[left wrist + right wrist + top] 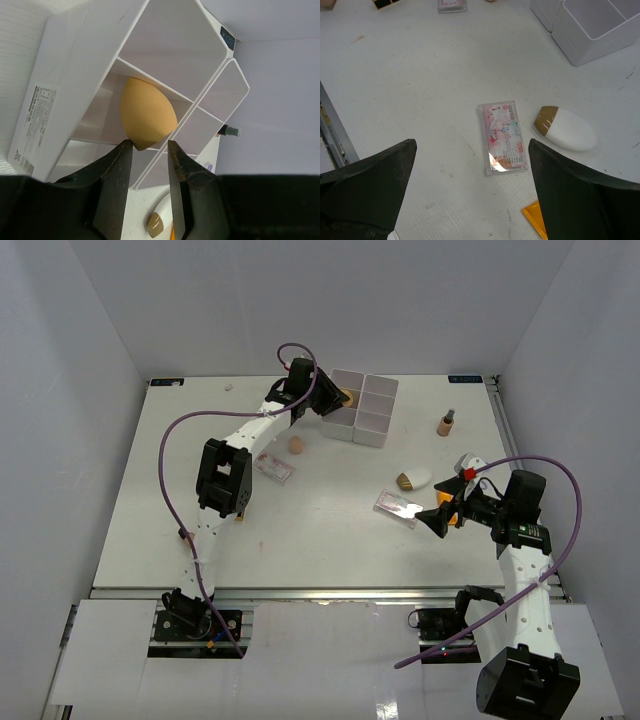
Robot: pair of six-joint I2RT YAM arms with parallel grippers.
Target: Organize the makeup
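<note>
The beige egg sponge lies in a compartment of the white box, its tip just past my left gripper, which is open with only its left finger near the tip. In the top view the left gripper is at the box's left side. My right gripper is wide open and empty, above a pink packet with the white-gold piece beside it. An orange tube shows under the right finger. The tan bottle, tan wedge and a second pink packet lie apart on the table.
The white multi-compartment box stands at the back centre. A purple cable loops over each arm. The table's metal rail runs along the near edge. A black-gold item shows at the top left of the right wrist view.
</note>
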